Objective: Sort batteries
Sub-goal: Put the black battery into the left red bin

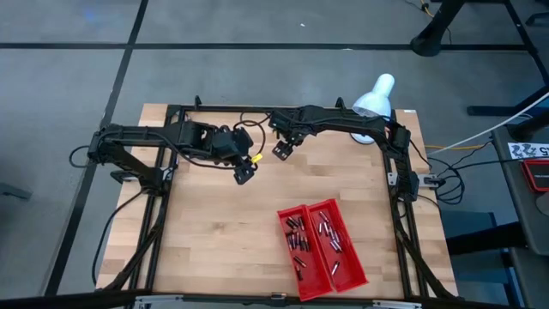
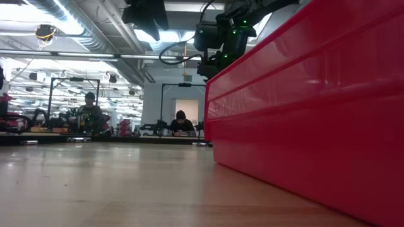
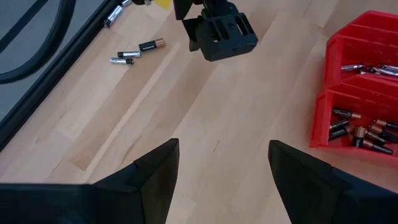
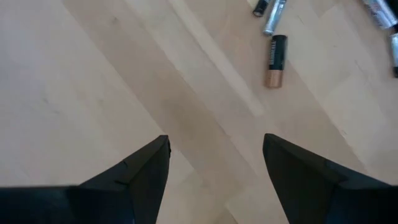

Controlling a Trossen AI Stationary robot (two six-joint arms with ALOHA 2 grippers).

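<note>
Loose batteries lie on the wooden table: a dark copper-tipped one [image 4: 275,60] and silvery ones [image 4: 272,16] just beyond my right gripper [image 4: 215,138], which hovers open above bare wood. The left wrist view shows the same small group [image 3: 134,53]. My left gripper [image 3: 224,146] stands open above the table, nothing between its fingers, with the right gripper [image 3: 221,34] ahead of it. In the high view both grippers, left [image 1: 244,172] and right [image 1: 281,150], hang over the far middle of the table. The red tray [image 1: 346,273] holds dark cells [image 3: 364,130] in one compartment and silvery cells [image 3: 367,67] in the other.
A white lamp [image 1: 375,99] stands at the table's far right corner. The tray's red wall [image 2: 315,94] fills the right of the low view. A black frame rail [image 3: 59,59] runs beside the loose batteries. People sit at benches in the room behind [image 2: 180,123].
</note>
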